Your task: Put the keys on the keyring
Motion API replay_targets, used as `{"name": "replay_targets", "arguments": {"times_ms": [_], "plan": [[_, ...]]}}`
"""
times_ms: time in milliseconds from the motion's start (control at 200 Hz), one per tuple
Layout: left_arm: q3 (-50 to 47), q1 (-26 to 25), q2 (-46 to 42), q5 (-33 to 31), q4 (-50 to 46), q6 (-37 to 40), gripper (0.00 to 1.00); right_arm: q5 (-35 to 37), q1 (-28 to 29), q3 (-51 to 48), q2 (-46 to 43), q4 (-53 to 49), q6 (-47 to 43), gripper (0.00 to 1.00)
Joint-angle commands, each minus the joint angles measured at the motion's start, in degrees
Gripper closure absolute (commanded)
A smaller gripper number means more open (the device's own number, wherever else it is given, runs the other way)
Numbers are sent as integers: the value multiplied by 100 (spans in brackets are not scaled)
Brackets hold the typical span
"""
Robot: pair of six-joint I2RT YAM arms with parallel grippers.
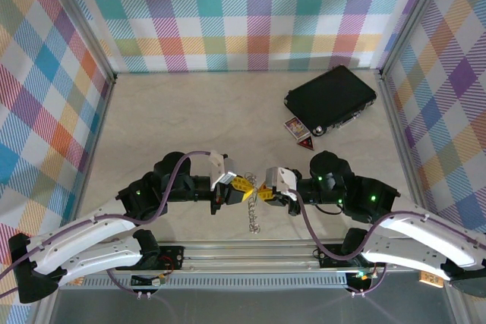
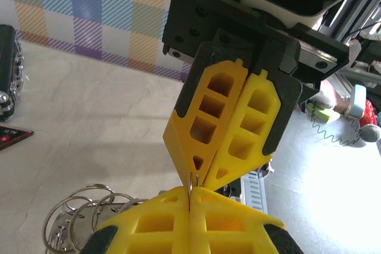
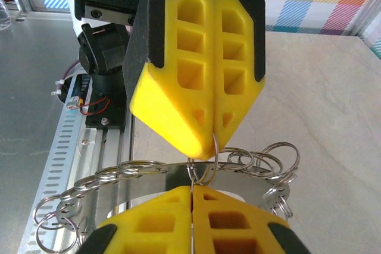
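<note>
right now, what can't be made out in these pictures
- The key: top view, too small to pick out where the left gripper and right gripper meet.
- The grip: both wrist views, shut yellow jaws cover all but thin wire of the keyring.
- Black case: left wrist view, cut off by left edge.
- Card: top view, print too small.

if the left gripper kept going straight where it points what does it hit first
The right gripper, almost at once: it faces the left gripper tip to tip, both shut on a ring of the keyring.
</note>
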Motion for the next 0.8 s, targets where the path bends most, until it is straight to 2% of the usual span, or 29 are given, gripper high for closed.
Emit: {"name": "replay_targets", "arguments": {"times_ms": [0,100,215,415,515,625,795], "plan": [[-130,36,-163,-276,931,-142,100,-172,9,-160,-262,126,228,80],[-304,35,-245,-375,1245,-180,100,-72,10,-289,-522,350,446,66],[-428,35,-357,-305,1373,-58,100,173,5,-371,-740,584,743,63],[-688,35,-563,26,1873,85,100,134,-35,-242,-792,814,1258,66],[-731,35,-677,181,1959,134,100,-353,-66,-163,-820,920,1357,72],[-699,35,-825,437,1839,222,100,-1070,-66,-92,-736,1042,1357,74],[-715,35,-1011,601,1794,244,100,-1364,-64,-18,-622,1051,1357,78]]}}
